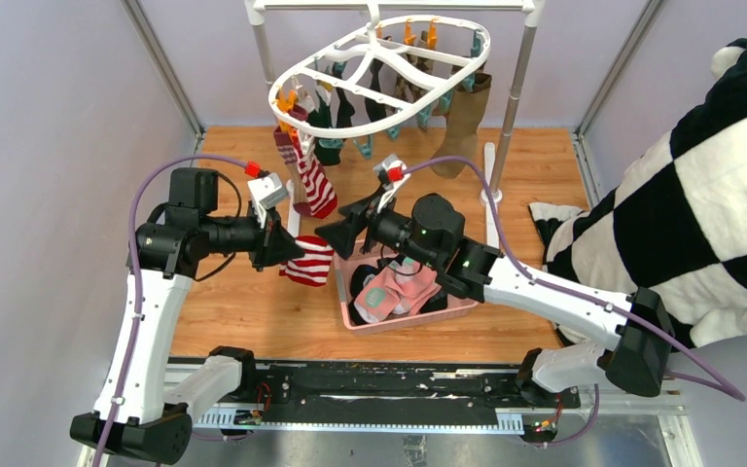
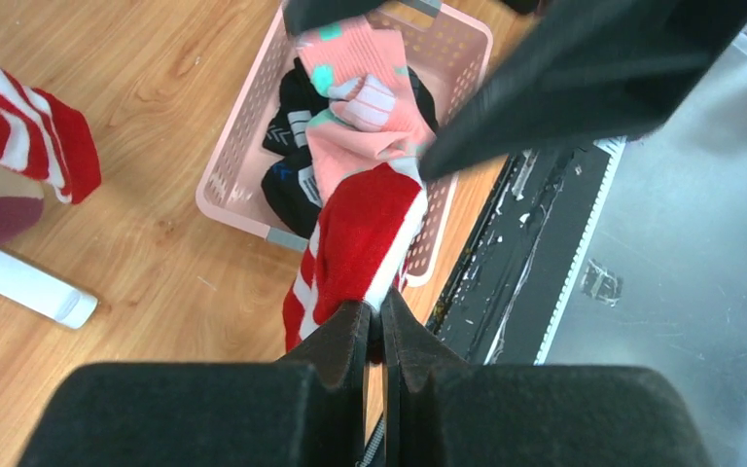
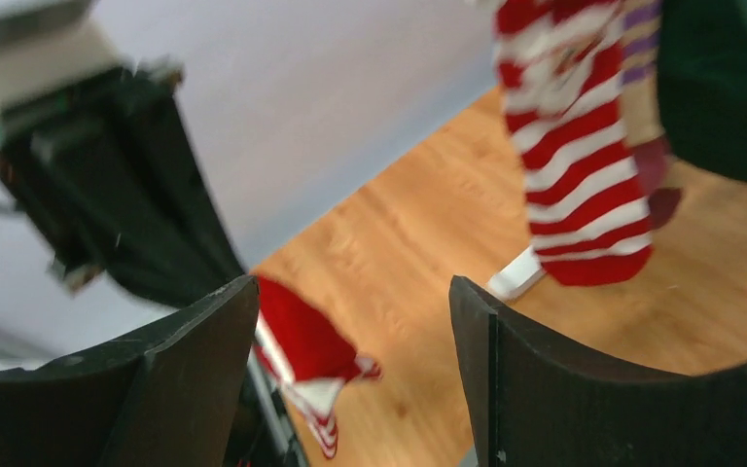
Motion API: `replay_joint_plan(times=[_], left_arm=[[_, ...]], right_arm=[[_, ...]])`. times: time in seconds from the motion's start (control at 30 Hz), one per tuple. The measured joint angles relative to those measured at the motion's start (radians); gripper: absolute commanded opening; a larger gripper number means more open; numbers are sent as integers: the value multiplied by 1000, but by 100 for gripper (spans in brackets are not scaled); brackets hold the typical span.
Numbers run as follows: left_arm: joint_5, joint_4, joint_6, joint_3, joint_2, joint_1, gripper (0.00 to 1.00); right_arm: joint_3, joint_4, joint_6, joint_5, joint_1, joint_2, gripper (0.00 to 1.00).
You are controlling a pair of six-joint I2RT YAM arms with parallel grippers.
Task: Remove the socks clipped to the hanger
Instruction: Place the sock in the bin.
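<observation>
The white oval hanger (image 1: 381, 60) hangs at the back with orange and teal clips. Several socks hang from it, among them a red-white striped sock (image 1: 314, 180), dark socks (image 1: 329, 125) and an olive-brown sock (image 1: 465, 119). My left gripper (image 1: 287, 248) is shut on another red-white striped sock (image 1: 311, 261), held just left of the pink basket (image 1: 410, 318); it also shows in the left wrist view (image 2: 360, 238). My right gripper (image 1: 338, 226) is open and empty above the basket's far left corner; the right wrist view shows the held sock (image 3: 311, 355) and the hanging striped sock (image 3: 579, 146).
The pink basket (image 2: 238, 165) holds pink (image 1: 389, 290) and black socks. A grey pole rack (image 1: 517, 83) with white feet carries the hanger. A large black-and-white checked plush cloth (image 1: 700, 204) fills the right side. Purple walls enclose the wooden floor.
</observation>
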Motion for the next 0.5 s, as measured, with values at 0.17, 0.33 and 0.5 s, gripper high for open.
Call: replay_joint_plan(times=[0.17, 0.33, 0.5], left_arm=[[17, 0, 6, 0, -7, 0, 4], [27, 0, 6, 0, -31, 0, 4], [27, 0, 8, -3, -55, 0, 25]], right_arm=[[-79, 35, -20, -219, 0, 11, 79], [-86, 109, -32, -367, 0, 54, 54], [-86, 155, -21, -428, 0, 80, 4]])
